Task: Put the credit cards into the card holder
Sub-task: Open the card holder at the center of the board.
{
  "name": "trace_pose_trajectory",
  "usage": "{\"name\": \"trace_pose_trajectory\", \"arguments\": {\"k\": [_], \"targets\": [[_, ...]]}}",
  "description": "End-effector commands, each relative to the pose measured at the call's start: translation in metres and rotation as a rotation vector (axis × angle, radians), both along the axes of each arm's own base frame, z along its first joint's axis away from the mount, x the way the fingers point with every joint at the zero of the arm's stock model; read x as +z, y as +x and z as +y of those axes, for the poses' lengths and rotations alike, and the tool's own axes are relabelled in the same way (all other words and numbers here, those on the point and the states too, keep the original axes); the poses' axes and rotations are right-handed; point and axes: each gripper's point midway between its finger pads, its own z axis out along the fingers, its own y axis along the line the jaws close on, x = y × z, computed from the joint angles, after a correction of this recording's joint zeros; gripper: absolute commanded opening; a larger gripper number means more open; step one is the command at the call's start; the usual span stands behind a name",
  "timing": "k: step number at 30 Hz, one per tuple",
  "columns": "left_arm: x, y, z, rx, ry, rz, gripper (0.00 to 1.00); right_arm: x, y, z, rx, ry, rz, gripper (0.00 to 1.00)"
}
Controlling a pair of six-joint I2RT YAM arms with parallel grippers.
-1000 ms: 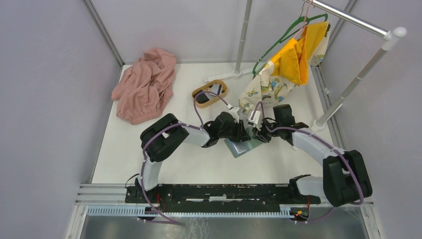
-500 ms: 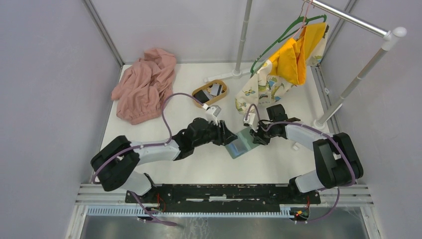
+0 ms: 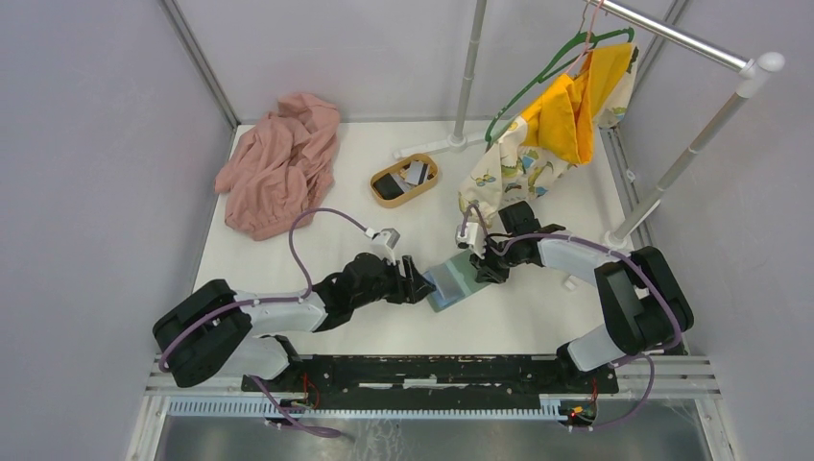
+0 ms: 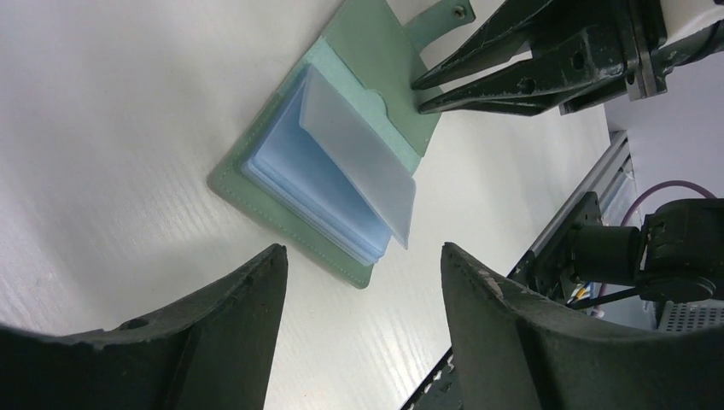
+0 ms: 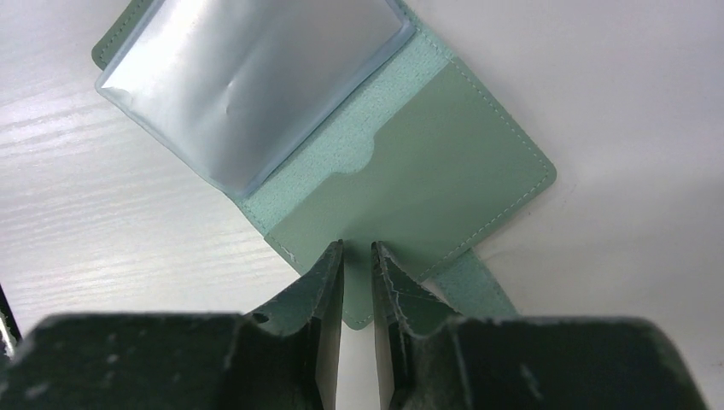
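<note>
The card holder lay open on the white table, between the two grippers. Its clear blue pockets faced up, and one pocket stood up a little. The left gripper was just beside it, low over the table. Its jaws were wide open and held nothing.

The right gripper was at the other side. Its jaws were almost closed, with only a thin gap. Their tips were at the edge of the green flap, next to the little tab. I could not tell if they pinched it.

The credit cards lay in the wooden tray, farther back on the table. One was black and one was pale.
</note>
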Motion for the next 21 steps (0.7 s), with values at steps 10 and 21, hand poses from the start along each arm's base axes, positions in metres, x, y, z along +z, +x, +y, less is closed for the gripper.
{"name": "trace_pose_trajectory", "arguments": {"k": [10, 21], "targets": [[0.007, 0.009, -0.016, 0.052, -0.093, 0.045, 0.74, -0.006, -0.016, 0.007, 0.013, -0.01, 0.077, 0.23], [0.006, 0.015, -0.03, 0.048, -0.129, 0.061, 0.76, -0.006, -0.019, 0.011, 0.028, -0.011, 0.076, 0.23]]}}
